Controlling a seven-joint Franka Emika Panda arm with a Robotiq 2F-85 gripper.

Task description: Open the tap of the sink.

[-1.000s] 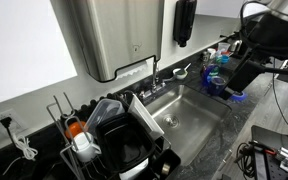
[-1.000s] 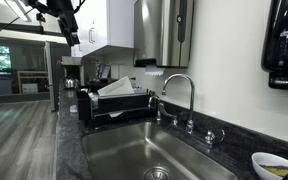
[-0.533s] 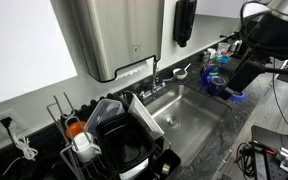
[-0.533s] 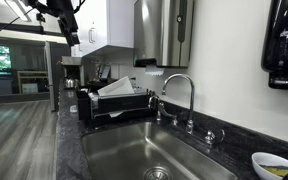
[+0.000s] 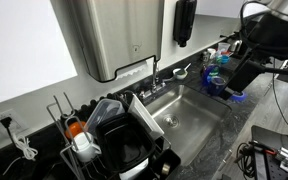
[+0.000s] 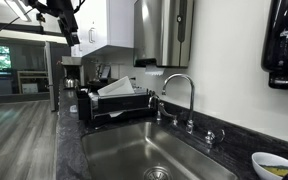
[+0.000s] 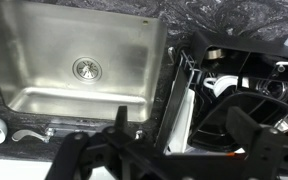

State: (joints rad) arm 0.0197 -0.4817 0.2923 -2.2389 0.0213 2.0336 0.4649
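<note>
One broad steel sink [image 5: 192,122] takes up the middle of the counter. Your wrist camera looks down on the basin from high up, so I judge you've parked the arm clear of it to keep everything in sight before committing. Just beside the basin stands the loaded black dish rack [image 5: 119,145], so you'd best come in from the free side. Your gripper [image 7: 176,116] hangs with its fingers spread wide and nothing between them. The tap [image 6: 191,104] rises at the back rim against the wall, well apart from the gripper, its handles untouched. Nothing has shifted since a second ago, and the arm hasn't moved.
</note>
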